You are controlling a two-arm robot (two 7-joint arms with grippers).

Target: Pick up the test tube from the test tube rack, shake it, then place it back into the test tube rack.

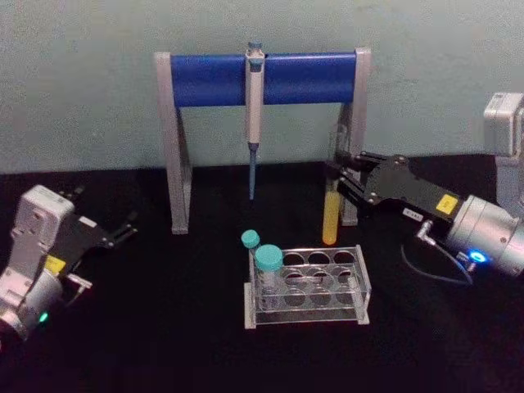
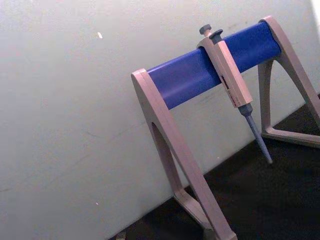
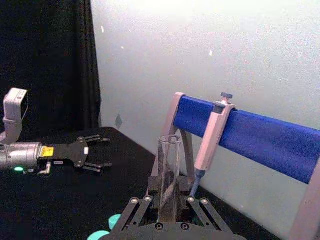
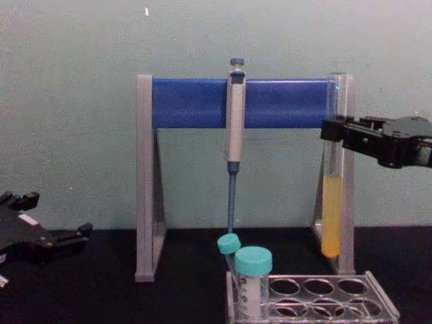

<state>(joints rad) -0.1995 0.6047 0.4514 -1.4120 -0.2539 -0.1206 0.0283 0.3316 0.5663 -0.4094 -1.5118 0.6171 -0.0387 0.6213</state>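
The test tube (image 4: pixel 332 202) is gripped upright near its top by the right gripper (image 4: pixel 332 129), clear of the test tube rack (image 1: pixel 363 282) and beside the pipette stand (image 1: pixel 205 79). The left gripper (image 1: pixel 106 214) is parked at the left, fingers spread.

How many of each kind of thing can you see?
Glass tube with yellow liquid: 1
Teal-capped tubes: 2
Pipette: 1
Tube rack: 1
Pipette stand: 1
Grippers: 2, right gripper holding the glass tube, left gripper idle, far left
Total: 8
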